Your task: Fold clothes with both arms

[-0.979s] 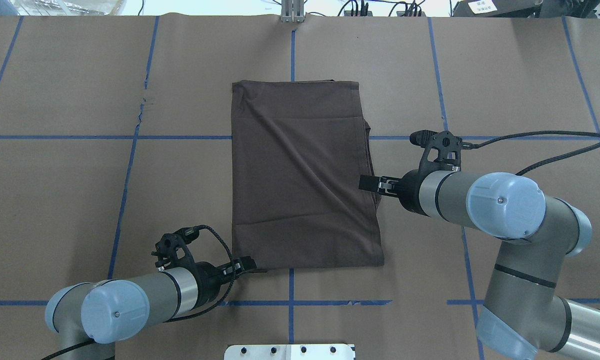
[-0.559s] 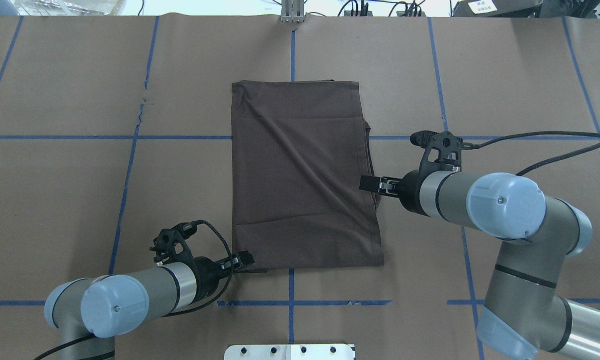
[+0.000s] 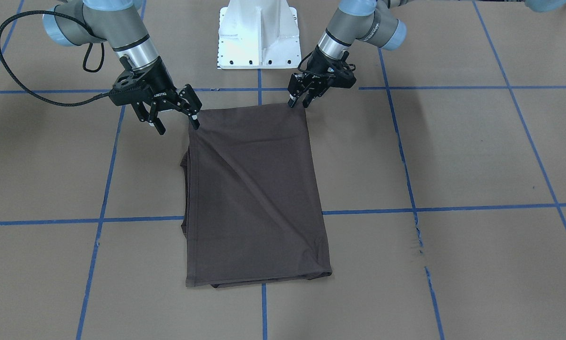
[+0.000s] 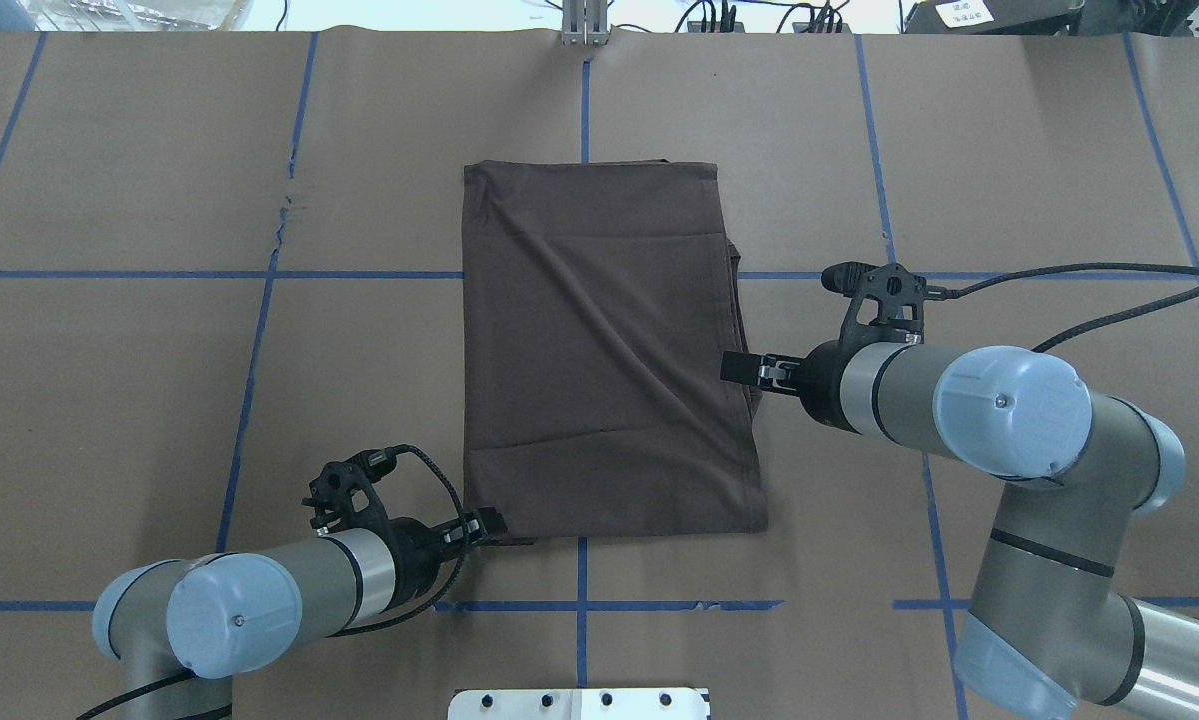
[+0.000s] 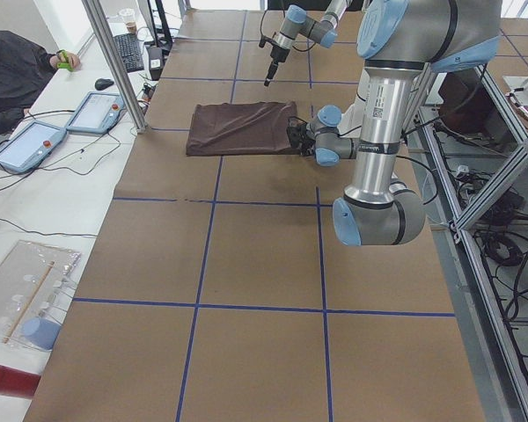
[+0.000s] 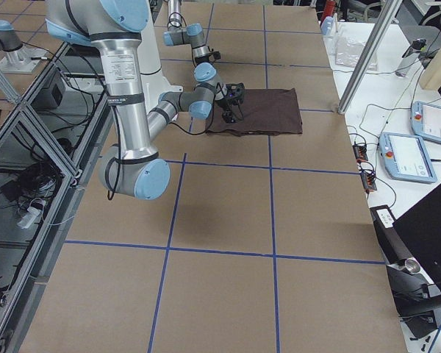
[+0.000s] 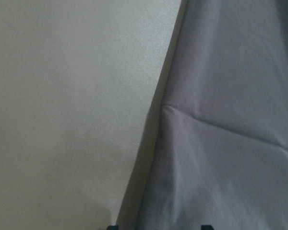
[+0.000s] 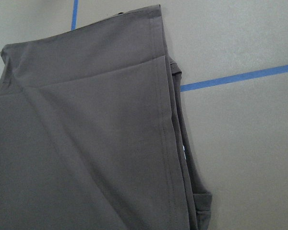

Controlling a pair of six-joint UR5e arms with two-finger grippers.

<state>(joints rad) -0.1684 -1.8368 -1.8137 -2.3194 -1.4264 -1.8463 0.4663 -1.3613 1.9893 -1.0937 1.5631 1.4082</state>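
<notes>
Lying flat mid-table, the folded T-shirt [image 4: 599, 350] forms a tall rectangle of several soft, light cotton layers that will likely sag and slide over each other (its right edge shows the layers staggered). The left gripper [image 4: 489, 522] sits low at the near left corner, fingers spread astride the edge. The right gripper [image 3: 178, 127] hovers by the right edge, fingers spread too, holding nothing. Best hold, I judge: pinch all layers together at the near corners.
</notes>
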